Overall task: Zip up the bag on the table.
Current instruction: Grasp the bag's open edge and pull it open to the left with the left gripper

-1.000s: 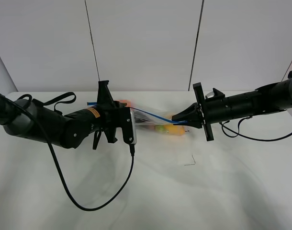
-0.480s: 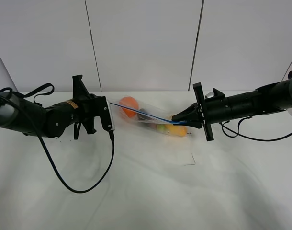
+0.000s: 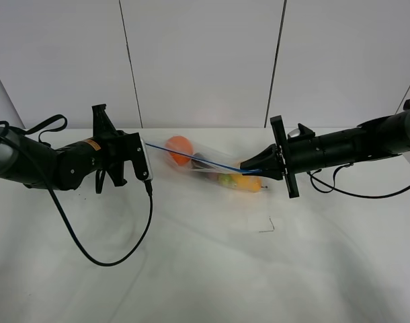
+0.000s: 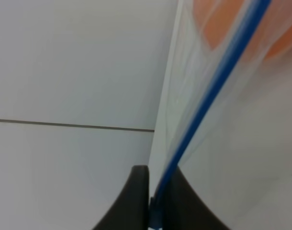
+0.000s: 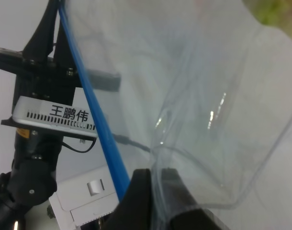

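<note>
Above the far middle of the table (image 3: pixel 205 269), at twelve o'clock from its centre, the bag (image 3: pixel 203 168) hung stretched between two grippers, its fruit-laden belly seemingly resting on the white top. At nine o'clock of the bag, the left gripper (image 3: pixel 142 143) had its fingers (image 4: pixel 139 201) pressed together on the blue strip (image 3: pixel 191 155), nothing but the strip between them. At three o'clock, the right gripper (image 3: pixel 249 169) was clamped on the opposite corner, nipping a fold of clear film just beside the strip. Between the pair the strip ran taut and straight, sloping up toward nine o'clock. An orange fruit (image 3: pixel 180 148) lay near the left end, a yellow fruit (image 3: pixel 249 183) near the right.

The left gripper appeared to be at or close to the strip's end, so the sealing pass looked nearly complete; whether the tracks had locked along the whole length could not be told. Finishing well would call for the right gripper to stay a firm anchor while the left drew on toward nine o'clock in line with the strip, never across it. The pinch should be tight enough to press the tracks shut yet loose enough to slide. It should stop at the corner rather than slip off, since the fruit's weight could spring an unsealed end.
</note>
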